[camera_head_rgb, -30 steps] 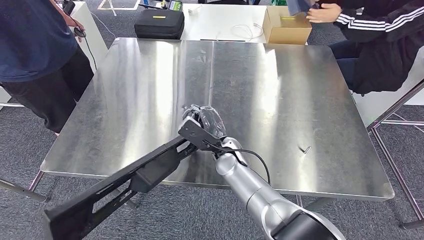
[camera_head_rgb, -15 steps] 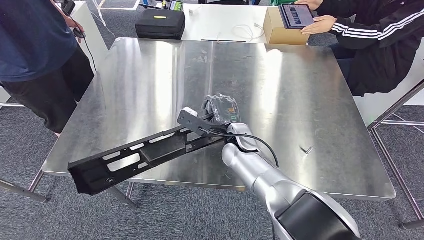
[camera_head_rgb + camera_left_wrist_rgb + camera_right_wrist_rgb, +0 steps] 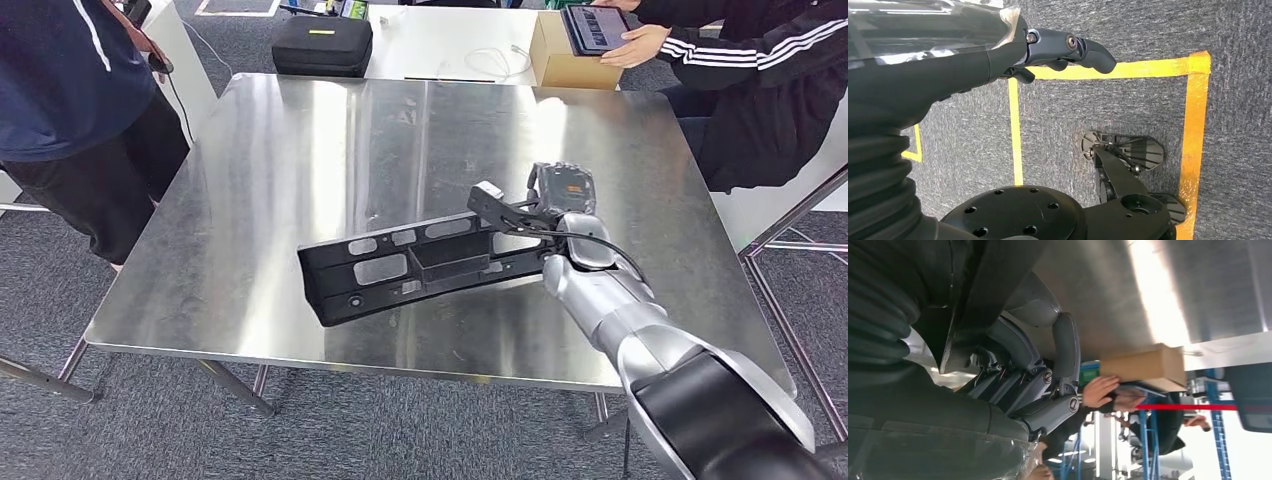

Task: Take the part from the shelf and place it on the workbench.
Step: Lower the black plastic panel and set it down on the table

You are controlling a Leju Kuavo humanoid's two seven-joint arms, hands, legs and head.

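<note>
Your right hand grips one end of the long black bracket, a slotted part with cut-out windows along its face. In the head view the hand sits at about 2 o'clock from the middle of the steel workbench, and the bracket runs out from the fingers toward 8 o'clock, its free end reaching to just left of the bench's middle. The part is over the bench top, tilted a little, with the gripped end higher in the picture; you cannot tell from this view whether its underside touches the steel.

In the right wrist view the dark fingers are curled tightly around the bracket's end, and the black edge passes between them and the ribbed cover.

Your left hand hangs over grey carpet crossed by yellow floor tape. Its fingers are open, nearly straight, and hold nothing.

At 11 o'clock beyond the bench lies a black carrying case on a white table. At 1 o'clock a cardboard box stands on that table, and a person in a black striped jacket holds a tablet just above it. At 9 o'clock a person in a dark blue shirt stands beside the bench.
</note>
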